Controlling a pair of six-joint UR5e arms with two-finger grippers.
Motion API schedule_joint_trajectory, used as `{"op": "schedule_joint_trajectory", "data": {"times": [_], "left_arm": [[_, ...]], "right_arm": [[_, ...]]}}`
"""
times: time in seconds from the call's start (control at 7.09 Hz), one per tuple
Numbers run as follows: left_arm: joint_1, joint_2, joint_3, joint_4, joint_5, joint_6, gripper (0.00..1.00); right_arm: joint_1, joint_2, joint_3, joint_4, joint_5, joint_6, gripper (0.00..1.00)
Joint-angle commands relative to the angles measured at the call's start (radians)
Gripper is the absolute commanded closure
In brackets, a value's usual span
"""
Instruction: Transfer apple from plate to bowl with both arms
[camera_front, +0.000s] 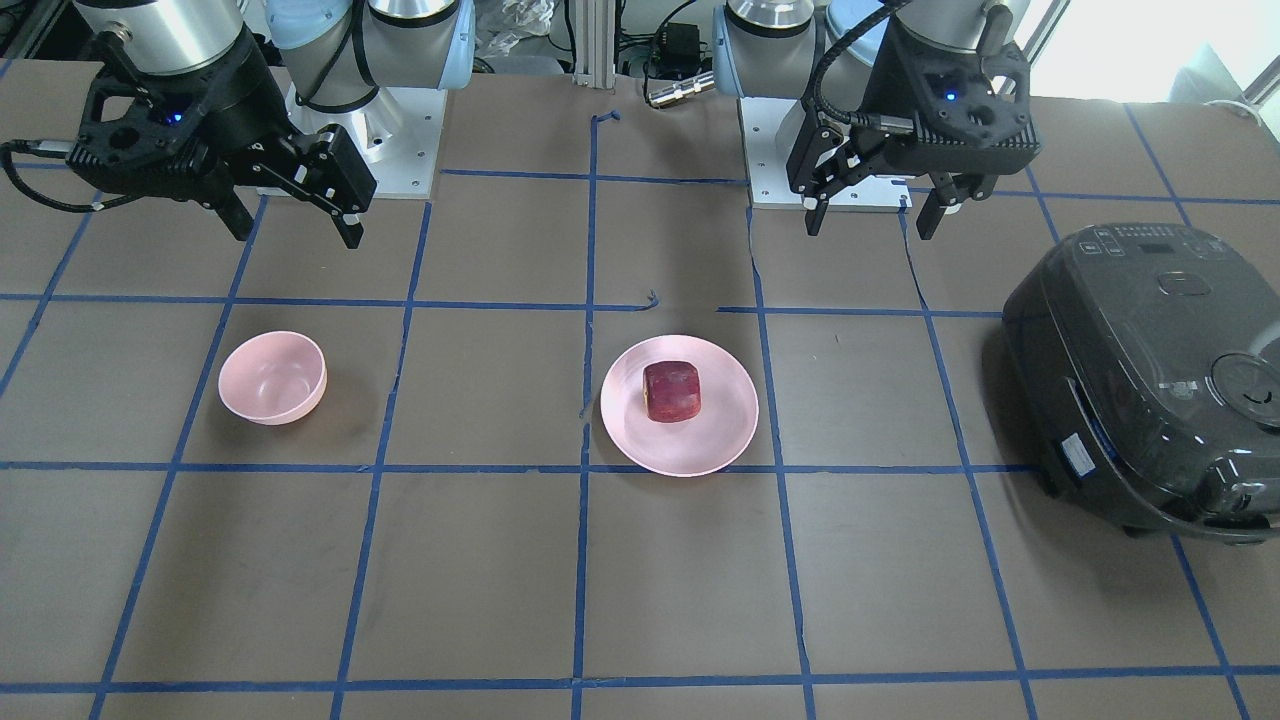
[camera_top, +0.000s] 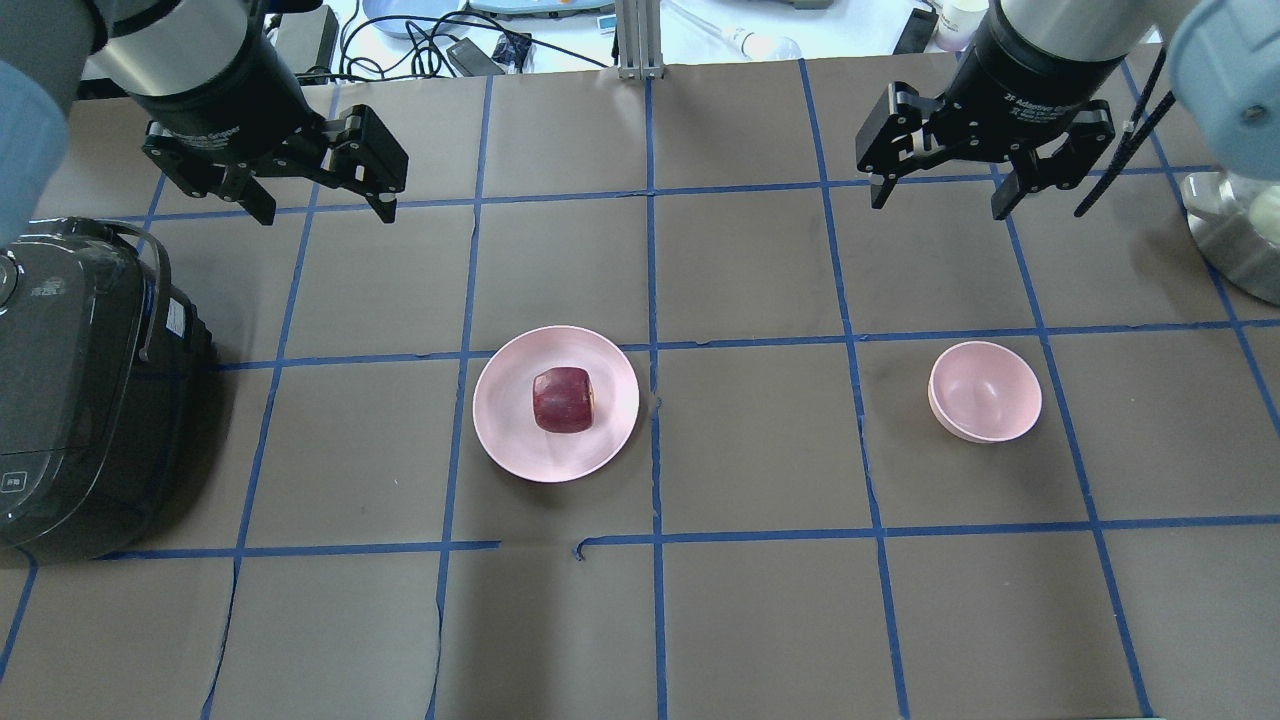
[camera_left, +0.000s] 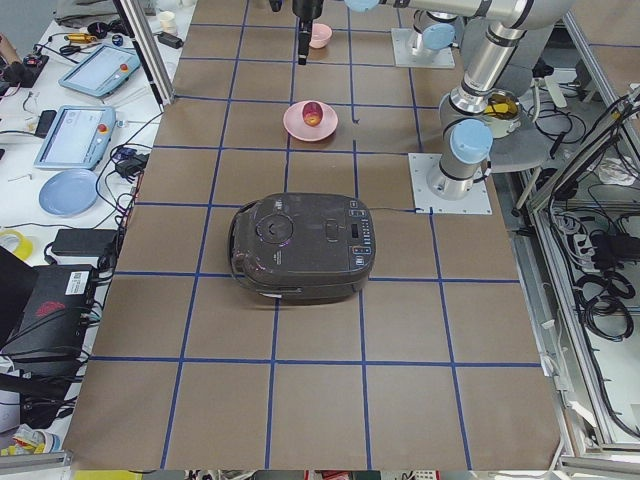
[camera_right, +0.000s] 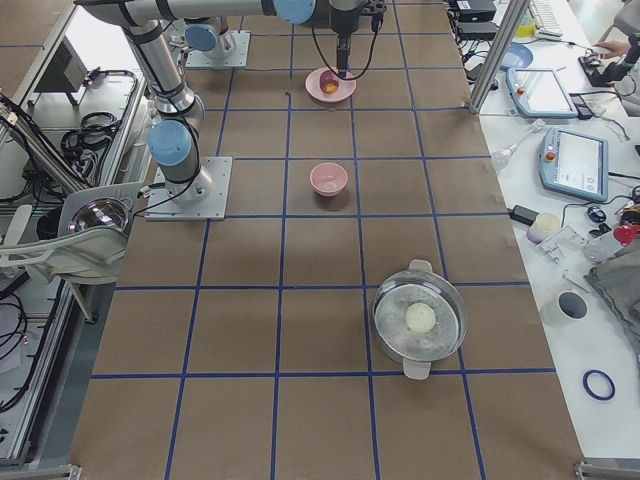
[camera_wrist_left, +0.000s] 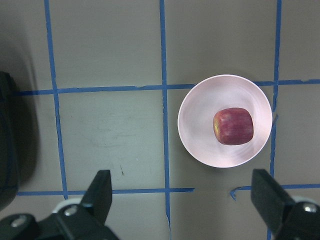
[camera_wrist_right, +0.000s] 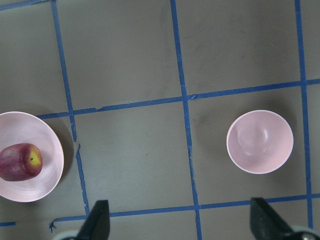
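So the apple (camera_top: 562, 399) is closer to the left gripper (camera_top: 328, 213).
Both grippers hang wide open and hold nothing, up by the robot's edge of the table. The apple sits on the plate (camera_top: 510, 430) near the table's middle, a bit to the left arm's side. The bowl (camera_top: 960, 425) sits well apart, toward the right end, out from the right gripper (camera_top: 939, 205).

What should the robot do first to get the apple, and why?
Probably the left gripper should swing over the apple and lower toward it. The apple sits on the plate, nearer that arm than the other. The gripper hangs open, away from the apple, and the bowl is empty.
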Motion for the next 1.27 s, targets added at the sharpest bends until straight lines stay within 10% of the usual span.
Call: {"op": "schedule_joint_trajectory", "data": {"times": [0.0, 1.13], "left_arm": [[0.000, 0.001, 0.001, 0.000, 0.000, 0.000, 0.00], [0.003, 0.005, 0.012, -0.011, -0.017, -0.002, 0.00]], "right_arm": [[0.000, 0.000, 0.001, 0.001, -0.001, 0.000, 0.00], [0.000, -0.006, 0.002, 0.012, -0.007, -0.009, 0.00]]}}
